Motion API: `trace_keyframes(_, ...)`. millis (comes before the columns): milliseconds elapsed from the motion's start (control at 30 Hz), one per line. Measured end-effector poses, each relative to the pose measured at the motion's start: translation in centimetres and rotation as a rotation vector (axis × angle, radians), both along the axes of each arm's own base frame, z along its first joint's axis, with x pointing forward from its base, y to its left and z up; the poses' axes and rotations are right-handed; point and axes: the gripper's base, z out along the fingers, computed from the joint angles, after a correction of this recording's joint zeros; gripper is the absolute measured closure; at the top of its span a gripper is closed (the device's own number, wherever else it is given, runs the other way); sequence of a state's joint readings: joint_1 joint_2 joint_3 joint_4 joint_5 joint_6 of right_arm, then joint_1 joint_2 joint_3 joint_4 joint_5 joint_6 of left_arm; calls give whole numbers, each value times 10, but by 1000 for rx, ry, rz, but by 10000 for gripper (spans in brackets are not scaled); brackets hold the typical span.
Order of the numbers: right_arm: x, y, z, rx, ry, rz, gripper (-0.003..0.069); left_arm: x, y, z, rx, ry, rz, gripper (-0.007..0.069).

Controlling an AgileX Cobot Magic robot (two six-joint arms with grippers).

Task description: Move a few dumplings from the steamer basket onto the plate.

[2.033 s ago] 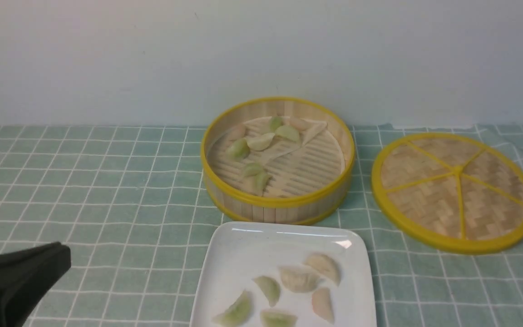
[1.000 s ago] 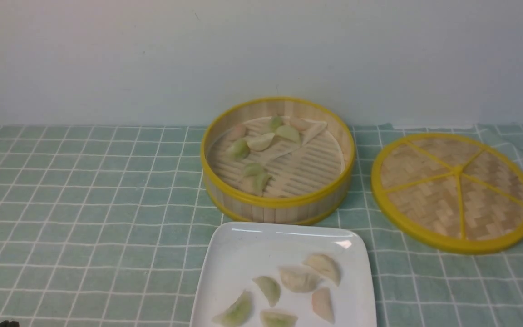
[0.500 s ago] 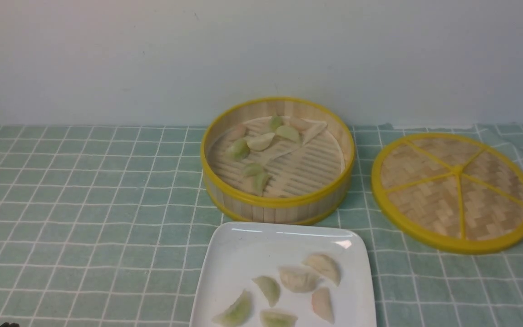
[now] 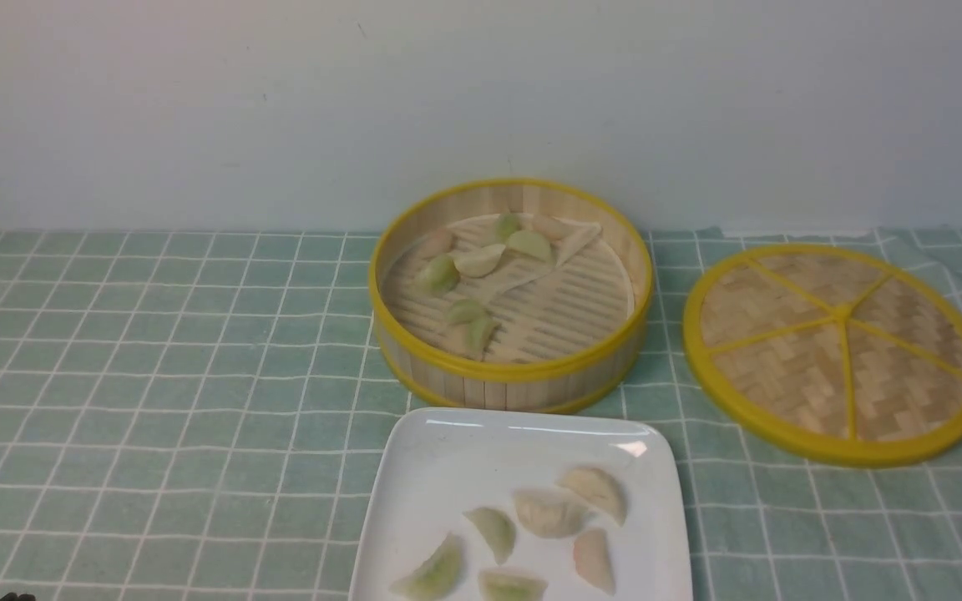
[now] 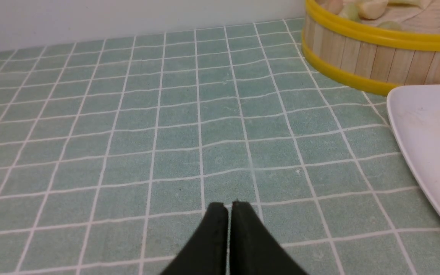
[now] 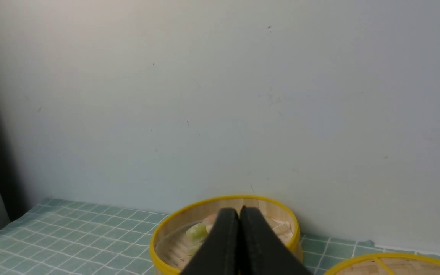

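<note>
Checked cloth (image 4: 155, 376) under slatted bamboo steamer basket (image 4: 510, 380).

Front view faces wall, all 3 views share steamer basket (image 4: 510, 292)

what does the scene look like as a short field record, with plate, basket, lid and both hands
plate: six dumplings on it, nearest the robot
steamer basket: behind the plate, open, several dumplings inside
lid: flat on the cloth, right of the basket
left hand: shut, empty, over bare cloth
right hand: shut, empty, raised
</note>
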State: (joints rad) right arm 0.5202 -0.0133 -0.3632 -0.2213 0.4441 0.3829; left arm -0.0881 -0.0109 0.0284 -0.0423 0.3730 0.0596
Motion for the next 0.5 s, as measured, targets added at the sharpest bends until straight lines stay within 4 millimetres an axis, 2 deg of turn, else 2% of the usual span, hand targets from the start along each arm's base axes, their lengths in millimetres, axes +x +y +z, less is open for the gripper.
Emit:
trace_keyframes(333,-4,8,1,-56,-45,94,672,0,0,0,0,1,0,631)
trace_keyframes(500,0,8,-7,-77,-26,3,672,0,0,0,0,1,0,631)
